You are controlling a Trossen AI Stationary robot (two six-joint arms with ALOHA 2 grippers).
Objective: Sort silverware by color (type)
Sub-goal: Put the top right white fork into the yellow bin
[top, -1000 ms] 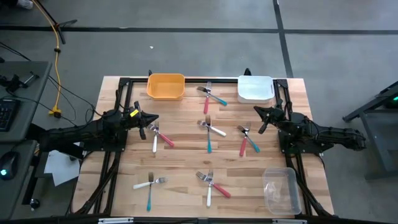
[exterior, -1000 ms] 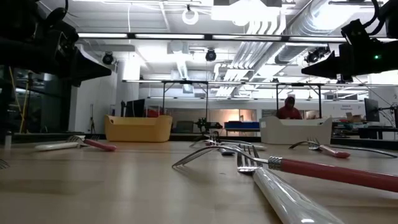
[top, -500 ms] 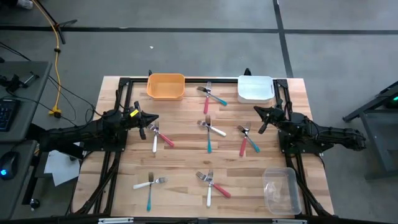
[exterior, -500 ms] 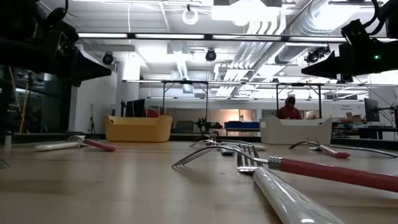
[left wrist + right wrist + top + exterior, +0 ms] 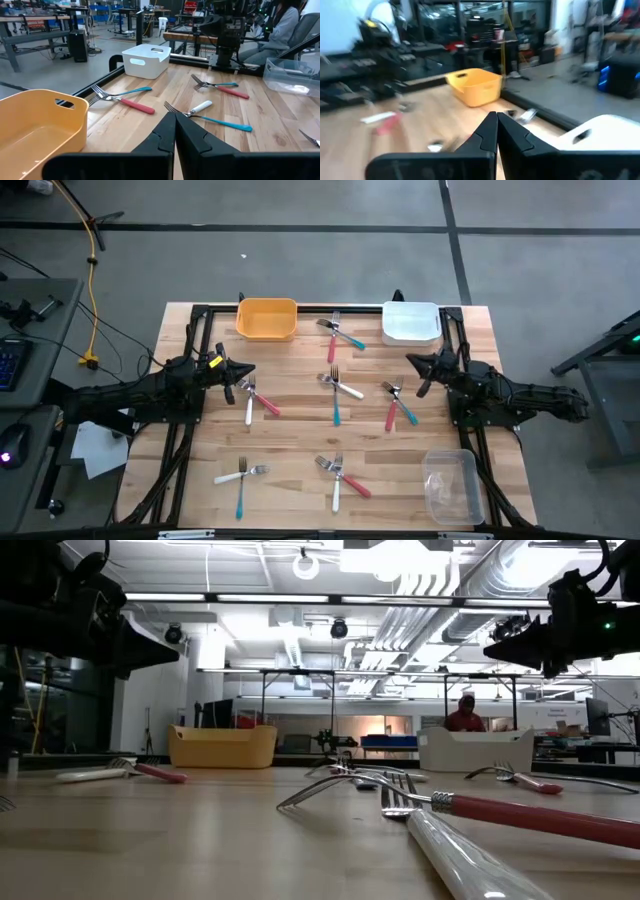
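Forks (image 5: pixel 335 395) lie scattered in crossed pairs btwn the yellow bin (image 5: pixel 266 319) and the clear tub (image 5: pixel 451 485), none sorted yet. Left gripper (image 5: pixel 246 372) and right gripper (image 5: pixel 412 360) both pinched closed, holding nothing, above the wood. Risk: overlapping handles w/ mixed colours, so a grab may drag the neighbour along or slip.

Open worktop (image 5: pixel 290 435) between fork pairs; yellow bin (image 5: pixel 266 319), white bin (image 5: pixel 411 323), clear tub (image 5: pixel 451 484) along the edges.
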